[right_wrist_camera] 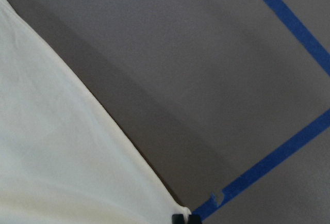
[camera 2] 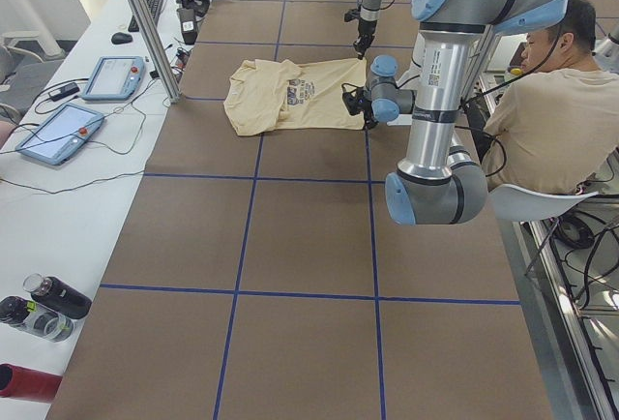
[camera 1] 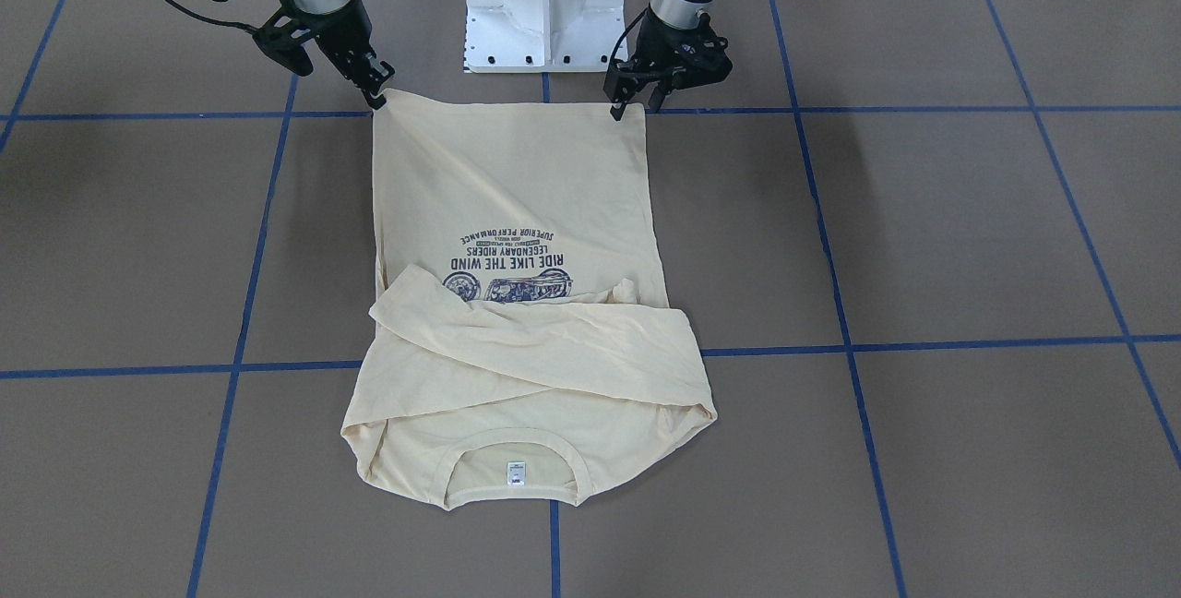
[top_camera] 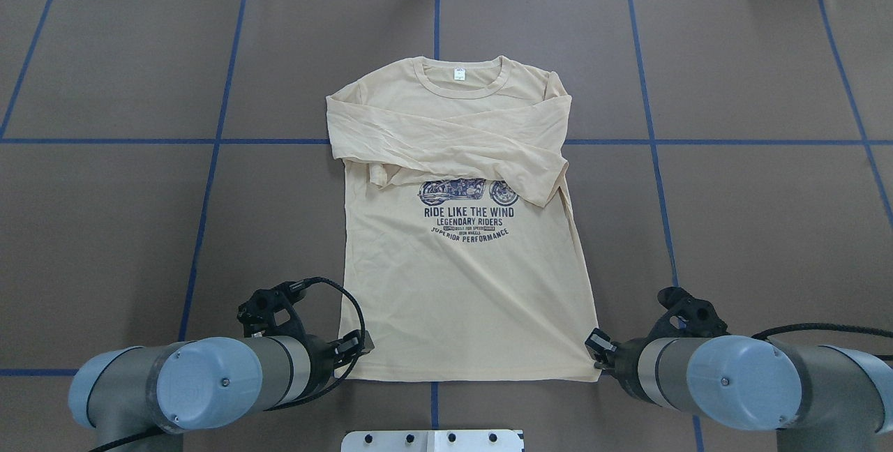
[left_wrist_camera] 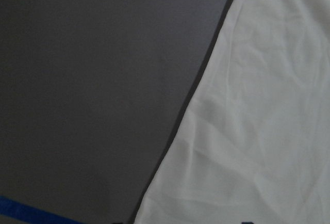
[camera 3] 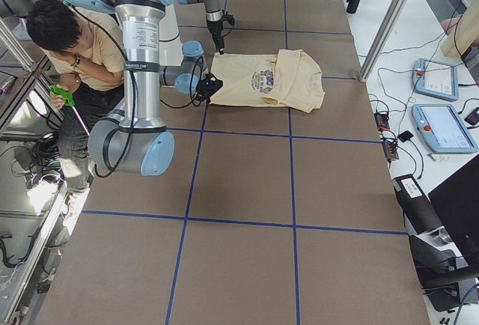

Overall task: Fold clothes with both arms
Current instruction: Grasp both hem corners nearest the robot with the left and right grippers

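So: T-shirt (camera 1: 517, 183) lies flat on bench (camera 1: 923, 229), print up (2 sleeves (camera 1: 554, 340) crossed over chest). Right pincer (camera 1: 378, 92) clenched on 1 hem corner; left pincer (camera 1: 635, 107) looks spread open at the other, approx.

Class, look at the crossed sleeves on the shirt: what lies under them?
The sleeves lie crossed on the chest of the T-shirt. Just below them the motorcycle print shows its lower part, with the lettering fully clear. The print's top and the chest fabric are covered.
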`<state>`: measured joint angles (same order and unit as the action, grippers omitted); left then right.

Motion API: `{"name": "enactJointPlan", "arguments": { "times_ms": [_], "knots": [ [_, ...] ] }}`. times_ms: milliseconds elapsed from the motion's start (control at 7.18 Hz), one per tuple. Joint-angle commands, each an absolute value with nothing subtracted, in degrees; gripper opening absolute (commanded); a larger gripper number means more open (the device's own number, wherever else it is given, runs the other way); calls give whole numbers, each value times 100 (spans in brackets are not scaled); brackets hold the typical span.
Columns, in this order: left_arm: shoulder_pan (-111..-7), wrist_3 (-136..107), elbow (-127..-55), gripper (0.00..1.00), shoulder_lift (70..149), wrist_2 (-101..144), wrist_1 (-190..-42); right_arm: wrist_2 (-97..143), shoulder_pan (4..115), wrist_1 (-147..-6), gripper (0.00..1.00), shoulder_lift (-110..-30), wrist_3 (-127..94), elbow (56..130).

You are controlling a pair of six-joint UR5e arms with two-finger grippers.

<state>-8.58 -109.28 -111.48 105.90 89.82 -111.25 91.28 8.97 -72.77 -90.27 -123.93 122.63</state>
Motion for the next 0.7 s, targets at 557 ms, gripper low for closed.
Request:
{"name": "enactJointPlan", "arguments": {
  "times_ms": [557],
  "knots": [
    [-817, -10942, -11127, 54, 10582, 9053, -11118, 9132, 888, -7277, 0, -9026, -12393, 12287]
  ]
}}
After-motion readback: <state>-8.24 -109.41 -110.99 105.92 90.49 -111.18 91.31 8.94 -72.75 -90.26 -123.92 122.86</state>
